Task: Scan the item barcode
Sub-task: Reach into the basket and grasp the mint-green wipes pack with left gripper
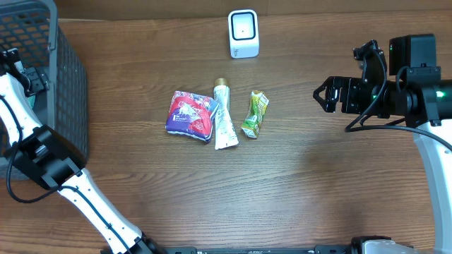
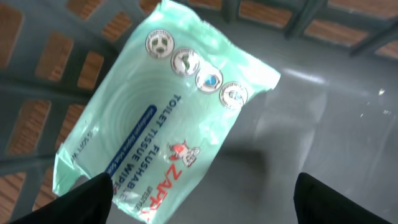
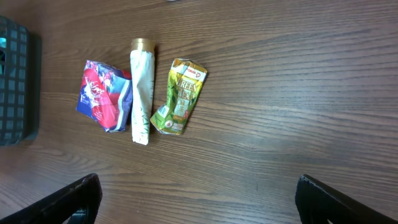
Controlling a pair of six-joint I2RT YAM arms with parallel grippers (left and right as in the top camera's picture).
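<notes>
A pale green soft plastic pack of flushable toilet tissue wipes (image 2: pixel 165 118) lies flat and slantwise on the grey floor of the dark plastic mesh basket (image 2: pixel 323 112) at the far left corner of the brown wooden surface (image 1: pixel 318 183). The left fingers (image 2: pixel 87 199) hang right above it, spread wide; the pack's lower end reaches in between them, but they are not clamped on it. The right fingers (image 3: pixel 74 202) are also fully spread with only bare wood beneath, held over the right side of the surface.

Near the middle of the surface lie three more items in a row: a red and blue crinkled pouch (image 1: pixel 191 115), a white squeeze tube with a gold cap (image 1: pixel 224 116) touching the pouch's right edge, and a green foil sachet (image 1: pixel 255 113) just beside the tube. The small white box-shaped barcode scanner (image 1: pixel 244 33) stands at the far edge, well apart from them
</notes>
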